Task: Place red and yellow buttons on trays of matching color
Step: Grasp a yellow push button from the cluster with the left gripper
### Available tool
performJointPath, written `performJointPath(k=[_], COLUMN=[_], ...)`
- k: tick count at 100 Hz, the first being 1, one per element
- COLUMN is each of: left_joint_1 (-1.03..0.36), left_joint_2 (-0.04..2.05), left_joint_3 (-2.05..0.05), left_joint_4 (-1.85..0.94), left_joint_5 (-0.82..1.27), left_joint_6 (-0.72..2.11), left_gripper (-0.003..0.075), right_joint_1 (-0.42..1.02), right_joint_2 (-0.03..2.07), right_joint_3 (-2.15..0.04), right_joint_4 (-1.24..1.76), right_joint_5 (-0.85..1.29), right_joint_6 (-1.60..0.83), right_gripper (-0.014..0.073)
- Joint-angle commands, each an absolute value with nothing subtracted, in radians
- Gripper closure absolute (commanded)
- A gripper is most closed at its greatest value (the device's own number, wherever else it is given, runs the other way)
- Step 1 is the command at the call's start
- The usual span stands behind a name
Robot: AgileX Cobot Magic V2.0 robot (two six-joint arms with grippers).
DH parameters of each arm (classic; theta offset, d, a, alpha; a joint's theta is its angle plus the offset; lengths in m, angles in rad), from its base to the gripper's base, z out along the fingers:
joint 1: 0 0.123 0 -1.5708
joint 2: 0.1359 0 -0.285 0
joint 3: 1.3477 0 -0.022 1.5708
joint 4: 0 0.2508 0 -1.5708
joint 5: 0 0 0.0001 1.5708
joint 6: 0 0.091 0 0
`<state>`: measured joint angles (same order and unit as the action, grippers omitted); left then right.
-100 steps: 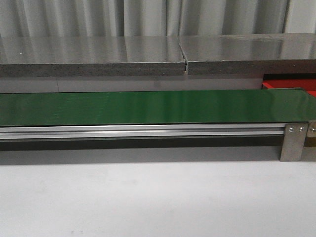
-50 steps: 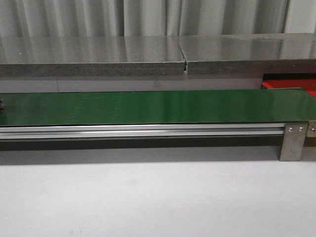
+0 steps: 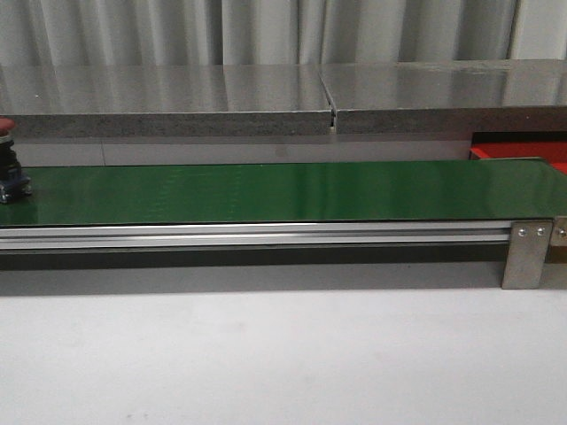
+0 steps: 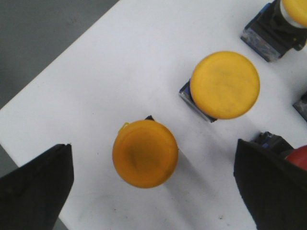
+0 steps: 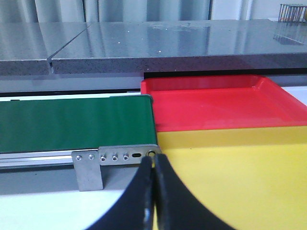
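Red button (image 3: 11,164) on green belt (image 3: 283,190), grey counter (image 3: 283,97), curtain (image 3: 266,31) behind

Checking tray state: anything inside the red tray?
Red tray looks empty in the right wrist view; yellow tray in front hides its near edge. Front view shows only a sliver.

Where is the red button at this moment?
In the front view, the red button stands at the far left end of the green belt, cut by the picture's edge; the red tray lies beyond the belt's right end.
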<state>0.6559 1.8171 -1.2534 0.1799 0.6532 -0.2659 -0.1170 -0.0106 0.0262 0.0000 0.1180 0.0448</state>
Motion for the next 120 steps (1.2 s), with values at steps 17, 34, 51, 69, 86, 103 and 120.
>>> performJointPath(k=[17,34,51,69,86,103,120], left_joint_1=[0.659,0.660,0.660,0.660,0.660,0.660,0.660], left_joint_2=[1.821,1.856,1.881,1.885,1.883,1.844,1.751], left_joint_3=[-1.306,-1.306,-1.306,-1.306,-1.306,-1.306,-1.306], left_joint_4=[0.206,0.209,0.209,0.209,0.209,0.209,0.209], left_joint_5=[0.603,0.592,0.590,0.585,0.605,0.648,0.679], left_joint_6=[-0.278,-0.278,-0.282,-0.284,-0.284,-0.284,-0.285], left_gripper=[0.0069,0.0069,0.0097,0.0248,0.0514,0.0682,0.0730], right_joint_1=[-0.122,-0.122,-0.122,-0.122,-0.122,-0.122,-0.122], right_joint_2=[-0.026,-0.026,-0.026,-0.026,-0.026,-0.026,-0.026], right_joint_3=[0.017,0.017,0.017,0.017,0.017,0.017,0.017], right_joint_4=[-0.005,-0.005,-0.005,-0.005,-0.005,-0.005,-0.005], right_joint_5=[0.041,0.041,0.041,0.041,0.041,0.041,0.041], right_joint_6=[0.040,0.040,0.040,0.040,0.040,0.040,0.040], right_gripper=[0.0661,0.0661,0.0661,0.0661,0.0661,0.0661,0.0661])
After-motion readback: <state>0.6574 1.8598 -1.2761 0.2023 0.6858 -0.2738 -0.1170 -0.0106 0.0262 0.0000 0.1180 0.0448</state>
